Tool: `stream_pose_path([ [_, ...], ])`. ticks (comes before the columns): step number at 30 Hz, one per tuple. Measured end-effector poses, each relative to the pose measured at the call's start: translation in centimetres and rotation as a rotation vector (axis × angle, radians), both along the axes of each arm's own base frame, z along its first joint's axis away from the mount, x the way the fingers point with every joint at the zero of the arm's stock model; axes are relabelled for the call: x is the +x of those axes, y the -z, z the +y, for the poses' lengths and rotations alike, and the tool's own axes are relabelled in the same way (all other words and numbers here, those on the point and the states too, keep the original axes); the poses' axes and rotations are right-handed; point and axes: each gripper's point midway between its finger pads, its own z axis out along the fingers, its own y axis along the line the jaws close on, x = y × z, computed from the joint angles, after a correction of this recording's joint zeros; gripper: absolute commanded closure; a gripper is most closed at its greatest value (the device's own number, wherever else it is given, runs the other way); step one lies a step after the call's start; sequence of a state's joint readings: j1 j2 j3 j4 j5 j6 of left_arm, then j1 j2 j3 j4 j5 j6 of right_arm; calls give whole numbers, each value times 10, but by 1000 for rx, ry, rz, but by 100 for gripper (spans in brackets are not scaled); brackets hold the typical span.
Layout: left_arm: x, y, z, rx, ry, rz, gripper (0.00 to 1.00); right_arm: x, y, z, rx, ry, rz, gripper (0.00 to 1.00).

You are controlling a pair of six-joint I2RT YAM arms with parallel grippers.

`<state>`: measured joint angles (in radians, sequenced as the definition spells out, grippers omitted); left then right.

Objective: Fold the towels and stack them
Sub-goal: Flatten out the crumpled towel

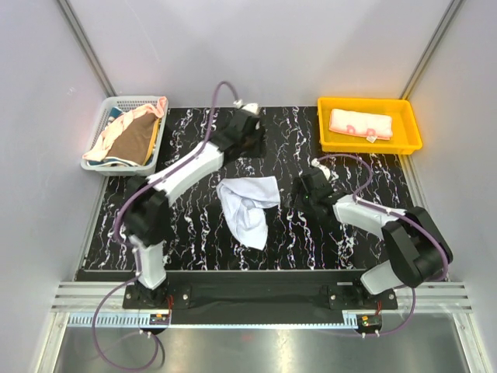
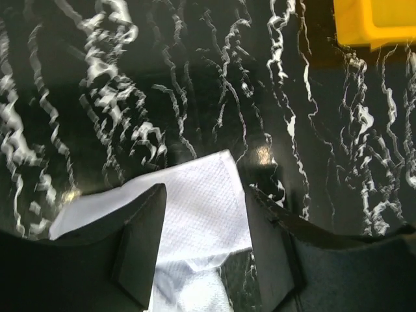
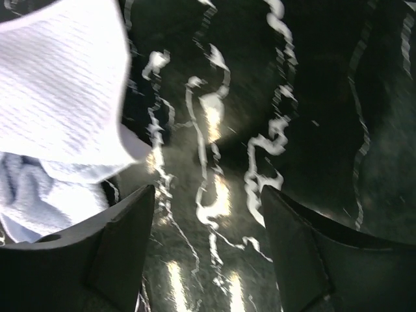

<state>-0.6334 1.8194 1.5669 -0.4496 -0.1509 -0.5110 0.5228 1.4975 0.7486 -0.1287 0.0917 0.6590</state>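
Note:
A white/pale blue towel (image 1: 248,206) lies crumpled in the middle of the black marbled mat (image 1: 186,225). My left gripper (image 1: 250,144) hovers just behind it, open and empty. In the left wrist view (image 2: 205,192) a flat corner of this towel (image 2: 195,221) shows between the open fingers, below them. My right gripper (image 1: 306,194) is to the right of the towel, open and empty over bare mat (image 3: 207,192), with the towel (image 3: 58,84) at its upper left. A folded pink towel (image 1: 359,124) lies in the yellow tray (image 1: 410,144). A brown towel (image 1: 133,140) with other cloths is in the basket.
The white mesh basket (image 1: 99,124) stands at the back left, on the mat's corner. The yellow tray is at the back right; its corner shows in the left wrist view (image 2: 377,23). Grey walls close in the sides and back.

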Motion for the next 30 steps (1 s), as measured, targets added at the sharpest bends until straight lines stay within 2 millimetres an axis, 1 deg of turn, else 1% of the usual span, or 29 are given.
stream_pose_path([
  [1, 10, 5, -11, 25, 41, 7, 43, -4, 1, -4, 2, 15, 0, 30],
  [3, 25, 20, -25, 85, 111, 21, 43, -10, 0, -10, 6, 45, -6, 35],
  [5, 32, 42, -32, 148, 173, 52, 43, -12, -7, -14, 15, 69, -24, 36],
  [7, 30, 70, -33, 211, 240, 98, 41, -12, -17, -18, 24, 93, -54, 37],
  [8, 24, 86, -31, 246, 286, 131, 40, -12, -24, -20, 31, 105, -74, 37],
  [9, 19, 97, -30, 268, 322, 158, 39, -11, -29, -21, 35, 110, -88, 37],
  [10, 14, 107, -28, 287, 356, 179, 37, -11, -34, -22, 40, 116, -103, 37],
  [12, 7, 119, -28, 307, 416, 201, 36, -10, -42, -23, 47, 124, -124, 37],
  [14, 3, 125, -29, 314, 468, 205, 35, -10, -44, -24, 52, 128, -129, 38],
  [17, 2, 129, -33, 323, 519, 187, 33, -10, -43, -24, 53, 131, -124, 37],
  [24, 2, 143, -42, 314, 577, 159, 35, -13, -38, -24, 55, 138, -107, 39],
  [27, 1, 154, -45, 321, 600, 163, 34, -14, -34, -24, 53, 140, -100, 39],
  [30, 2, 153, -52, 303, 614, 142, 36, -14, -33, -25, 51, 140, -97, 39],
])
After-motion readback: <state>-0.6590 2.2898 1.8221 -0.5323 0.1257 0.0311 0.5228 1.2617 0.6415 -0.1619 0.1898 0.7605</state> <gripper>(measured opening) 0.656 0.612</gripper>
